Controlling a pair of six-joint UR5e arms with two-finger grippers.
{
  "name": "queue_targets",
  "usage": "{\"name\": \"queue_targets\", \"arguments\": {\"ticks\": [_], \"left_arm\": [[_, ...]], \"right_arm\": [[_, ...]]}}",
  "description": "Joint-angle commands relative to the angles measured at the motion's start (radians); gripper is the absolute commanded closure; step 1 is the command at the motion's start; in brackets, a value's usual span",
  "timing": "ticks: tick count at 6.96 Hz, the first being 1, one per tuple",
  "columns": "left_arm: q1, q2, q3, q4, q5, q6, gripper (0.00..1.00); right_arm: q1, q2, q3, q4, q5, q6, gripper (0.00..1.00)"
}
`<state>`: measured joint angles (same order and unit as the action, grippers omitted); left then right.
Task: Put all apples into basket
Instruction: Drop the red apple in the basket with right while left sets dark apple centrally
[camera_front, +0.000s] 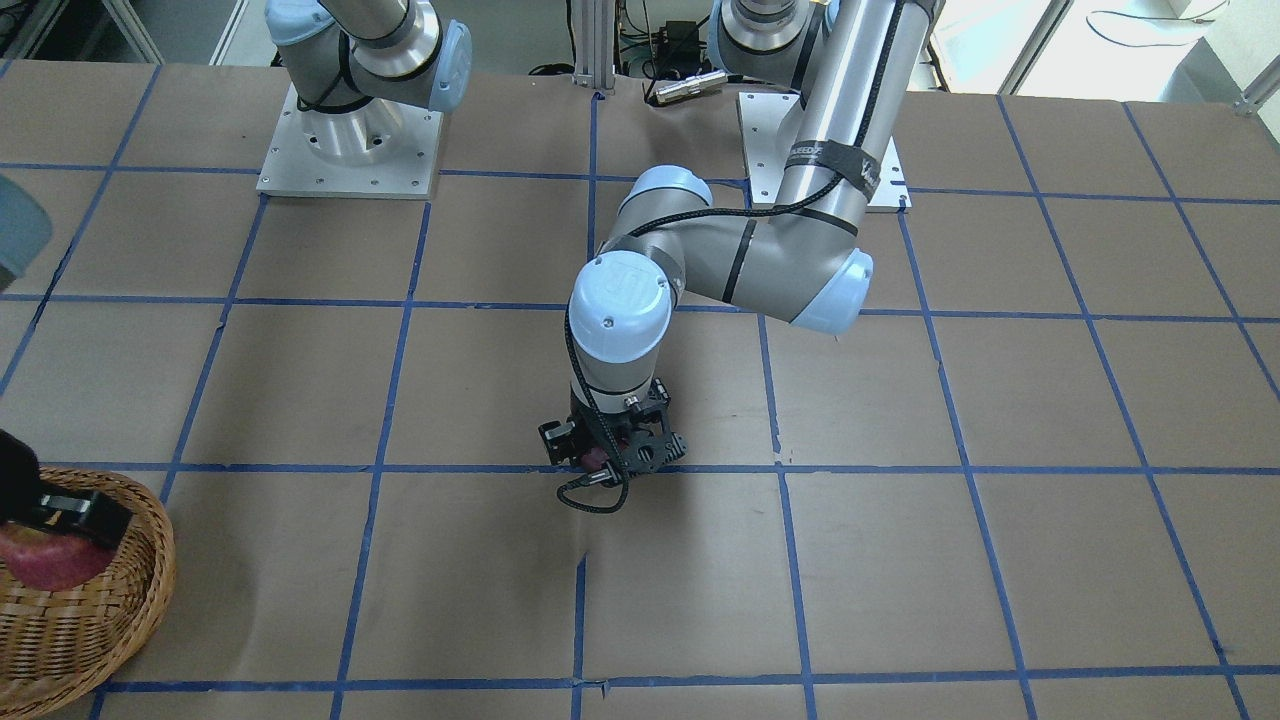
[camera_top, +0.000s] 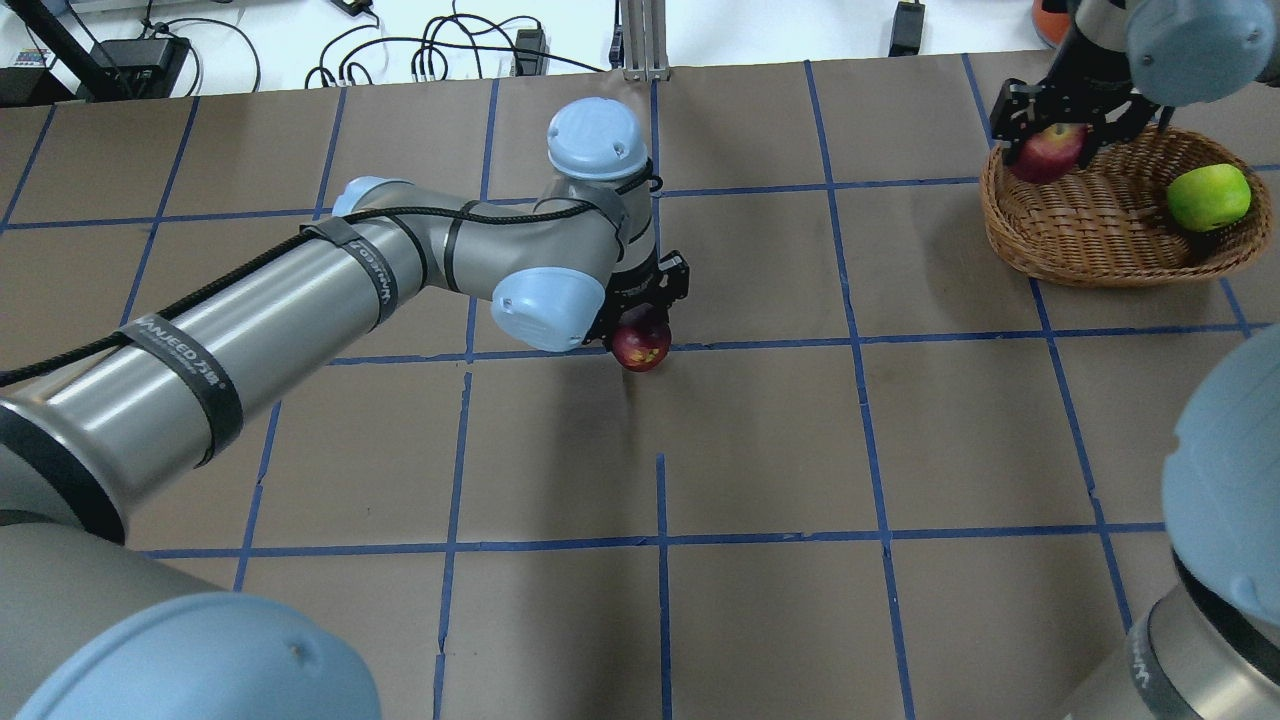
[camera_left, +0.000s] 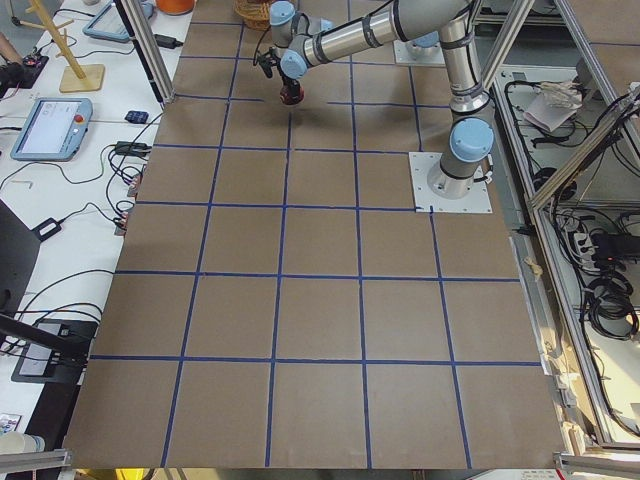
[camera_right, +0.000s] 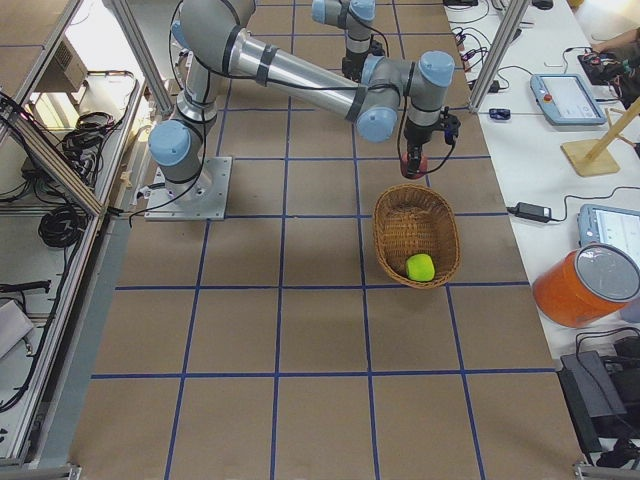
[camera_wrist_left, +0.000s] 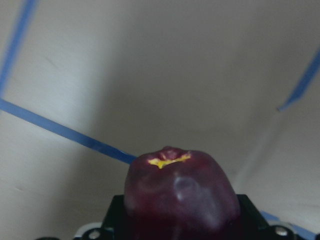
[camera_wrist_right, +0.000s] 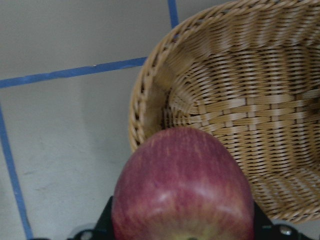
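My left gripper (camera_top: 643, 322) is shut on the dark maroon apple (camera_top: 641, 346) near the table's middle, over a blue tape line. The apple fills the bottom of the left wrist view (camera_wrist_left: 180, 192) and peeks out under the gripper in the front view (camera_front: 596, 460). My right gripper (camera_top: 1048, 128) is shut on the red apple (camera_top: 1045, 152) and holds it over the left rim of the wicker basket (camera_top: 1090, 245). The right wrist view shows this apple (camera_wrist_right: 184, 187) above the basket's rim (camera_wrist_right: 145, 100). The yellow-green apple (camera_top: 1208, 197) lies inside the basket.
Brown paper with a blue tape grid (camera_top: 660, 540) covers the table. The arm bases (camera_front: 350, 150) stand at the robot's side. Beyond the table's far edge are cables (camera_top: 440, 50); an orange container (camera_right: 585, 285) stands on a side bench.
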<state>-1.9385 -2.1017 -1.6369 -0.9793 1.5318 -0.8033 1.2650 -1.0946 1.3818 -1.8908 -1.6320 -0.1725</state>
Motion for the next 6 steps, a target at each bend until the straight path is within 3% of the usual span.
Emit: {"name": "queue_targets", "arguments": {"ticks": [1,3,6], "left_arm": [[-0.024,-0.015,-0.008,0.051,-0.002,-0.004,0.00],[-0.011,0.072,-0.003,0.030,-0.001,0.003,0.00],[0.061,0.314,-0.006,-0.329,0.013,0.245,0.00]], "right_arm": [[-0.131,0.109,-0.001,-0.127,0.000,-0.168,1.00],[-0.144,0.162,-0.004,-0.137,0.007,-0.177,1.00],[-0.159,0.170,0.003,-0.134,-0.008,-0.183,1.00]]}}
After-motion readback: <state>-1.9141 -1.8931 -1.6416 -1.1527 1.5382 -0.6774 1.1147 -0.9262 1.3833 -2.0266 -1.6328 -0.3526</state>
